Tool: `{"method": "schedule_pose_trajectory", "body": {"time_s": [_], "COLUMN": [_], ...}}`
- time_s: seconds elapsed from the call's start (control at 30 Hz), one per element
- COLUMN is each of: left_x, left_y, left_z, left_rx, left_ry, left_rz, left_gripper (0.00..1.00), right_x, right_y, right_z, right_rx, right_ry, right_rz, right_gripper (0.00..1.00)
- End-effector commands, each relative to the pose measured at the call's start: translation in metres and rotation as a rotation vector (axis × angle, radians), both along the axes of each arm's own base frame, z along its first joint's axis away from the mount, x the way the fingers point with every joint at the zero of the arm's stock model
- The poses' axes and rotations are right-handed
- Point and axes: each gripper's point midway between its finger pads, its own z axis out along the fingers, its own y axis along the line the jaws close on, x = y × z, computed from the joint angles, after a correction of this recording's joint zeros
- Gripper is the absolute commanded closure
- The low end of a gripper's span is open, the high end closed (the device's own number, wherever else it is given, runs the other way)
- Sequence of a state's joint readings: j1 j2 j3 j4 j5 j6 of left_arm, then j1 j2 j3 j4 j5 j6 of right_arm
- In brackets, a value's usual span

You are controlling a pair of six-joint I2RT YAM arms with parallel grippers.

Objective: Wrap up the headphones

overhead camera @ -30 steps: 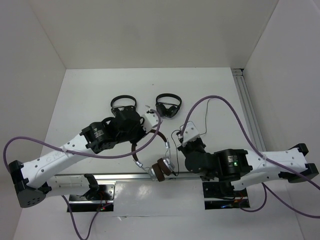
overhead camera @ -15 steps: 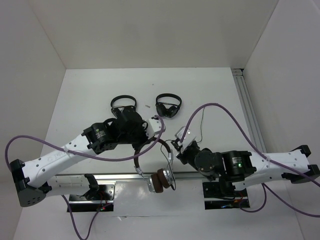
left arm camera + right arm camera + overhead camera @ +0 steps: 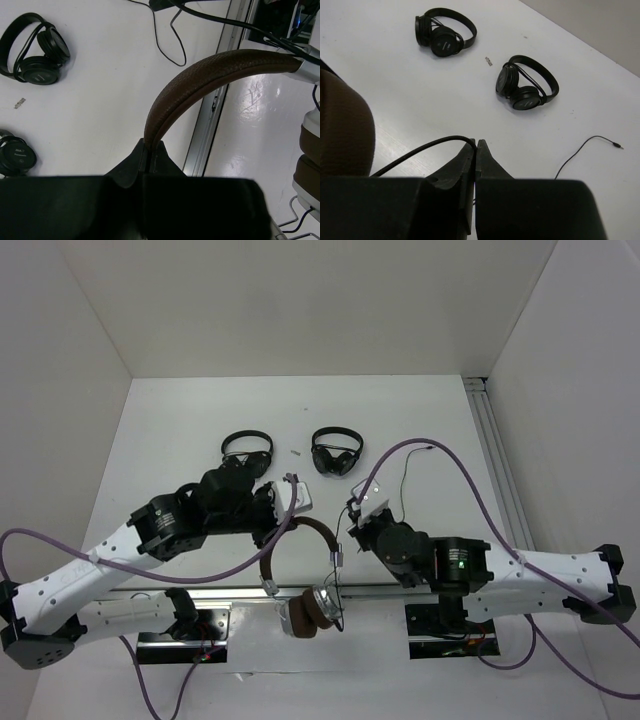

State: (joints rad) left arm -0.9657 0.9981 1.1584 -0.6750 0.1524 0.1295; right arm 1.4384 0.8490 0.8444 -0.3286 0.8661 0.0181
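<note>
The headphones [image 3: 304,530] have a brown headband and silver earcups with brown pads [image 3: 312,610]. They hang above the table's near edge. My left gripper [image 3: 283,512] is shut on the headband [image 3: 210,75]; in the left wrist view the jaws [image 3: 150,148] pinch it near the top of its arch. Both earcups show at that view's right edge. My right gripper [image 3: 352,518] is shut on the thin black cable [image 3: 420,149], right at the fingertips [image 3: 476,144]. The cable's loose end with its plug [image 3: 428,447] lies on the table behind.
Two small black headphones [image 3: 247,448] [image 3: 336,452] lie on the white table at the back, with a tiny metal piece [image 3: 294,452] between them. An aluminium rail [image 3: 200,593] runs along the near edge. Another rail [image 3: 495,450] runs along the right wall.
The left arm has carried the headphones a little toward the near edge, and the earcups still hang over the rail. The right gripper has shifted slightly left and down with the cable.
</note>
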Motion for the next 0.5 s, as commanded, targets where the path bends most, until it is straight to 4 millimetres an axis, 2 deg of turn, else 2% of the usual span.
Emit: {"method": "schedule_pose_trajectory", "body": {"time_s": [0.0, 0.07, 0.13, 0.17, 0.23, 0.27, 0.33, 0.4, 0.47], "left_x": [0.001, 0.001, 0.009, 0.011, 0.013, 0.013, 0.022, 0.027, 0.040], "left_y": [-0.007, -0.004, -0.003, -0.003, -0.002, -0.004, -0.001, 0.000, 0.007], "left_z": [0.047, 0.051, 0.055, 0.057, 0.063, 0.071, 0.075, 0.085, 0.094], "left_rx": [-0.159, -0.168, -0.181, -0.190, -0.212, -0.237, -0.250, -0.281, -0.305], "left_ry": [-0.095, -0.106, -0.126, -0.125, -0.136, -0.140, -0.152, -0.163, -0.185], "left_rz": [-0.006, 0.003, 0.043, 0.058, 0.080, 0.084, 0.140, 0.183, 0.275], "left_gripper": [1.00, 1.00, 1.00, 1.00, 1.00, 1.00, 1.00, 1.00, 1.00], "right_x": [0.015, 0.021, 0.023, 0.026, 0.024, 0.022, 0.020, 0.017, 0.014], "right_y": [0.007, 0.006, 0.012, 0.014, 0.022, 0.028, 0.034, 0.041, 0.044], "right_z": [0.008, 0.011, 0.001, 0.006, -0.003, 0.004, -0.005, 0.002, 0.001], "right_rx": [0.084, 0.094, 0.087, 0.108, 0.106, 0.132, 0.130, 0.169, 0.174], "right_ry": [0.006, 0.003, 0.021, 0.013, 0.022, 0.010, 0.013, -0.006, -0.022], "right_rz": [-0.036, -0.043, -0.012, -0.007, 0.045, 0.069, 0.112, 0.151, 0.188], "right_gripper": [1.00, 1.00, 1.00, 1.00, 1.00, 1.00, 1.00, 1.00, 1.00]}}
